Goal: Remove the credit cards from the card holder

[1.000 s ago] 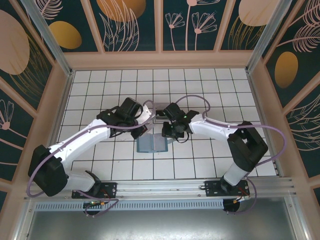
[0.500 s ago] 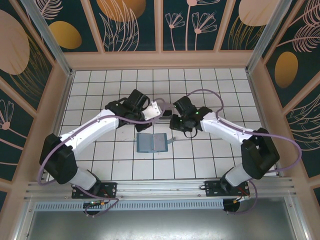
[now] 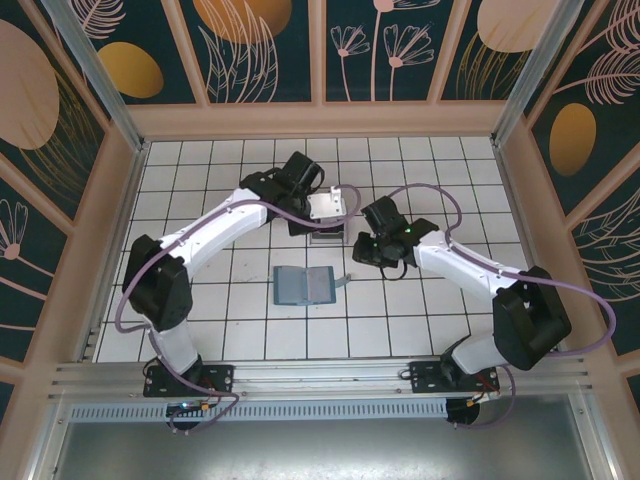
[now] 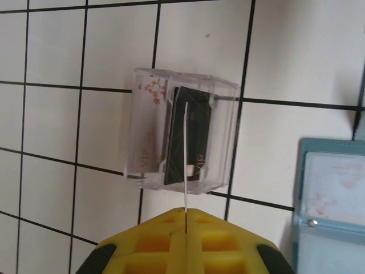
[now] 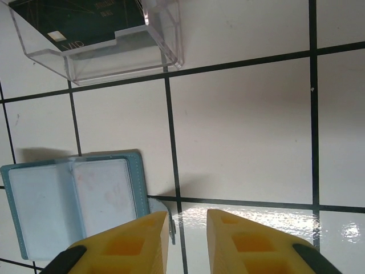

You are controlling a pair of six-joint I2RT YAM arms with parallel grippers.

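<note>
- Grip check: my left gripper (image 4: pixel 185 212) is clenched on a thin credit card (image 4: pixel 186 148), seen edge-on, with the yellow pads pressed against both its faces.
- The held card hangs straight over the clear box (image 4: pixel 228 131), its far edge lined up with the box's open top. I cannot tell if it touches the box.
- Inside the clear box I see a dark card (image 4: pixel 194 131) standing on edge and a pale card with pink flowers (image 4: pixel 149 134) against one wall.
- My right gripper (image 5: pixel 187 220) is released, fingers a narrow gap apart and holding nothing. It sits over bare tile, beside the clear box on its right side.
- I see the card holder (image 5: pixel 74 200) spread open and flat on the tiles, near the clear box on the side toward the arm bases. It is apart from the box, and neither gripper holds it.
- A grey sliver (image 3: pixel 343 281) lies just beside the card holder, also on the box's arm-base side; it is too small to name.
</note>
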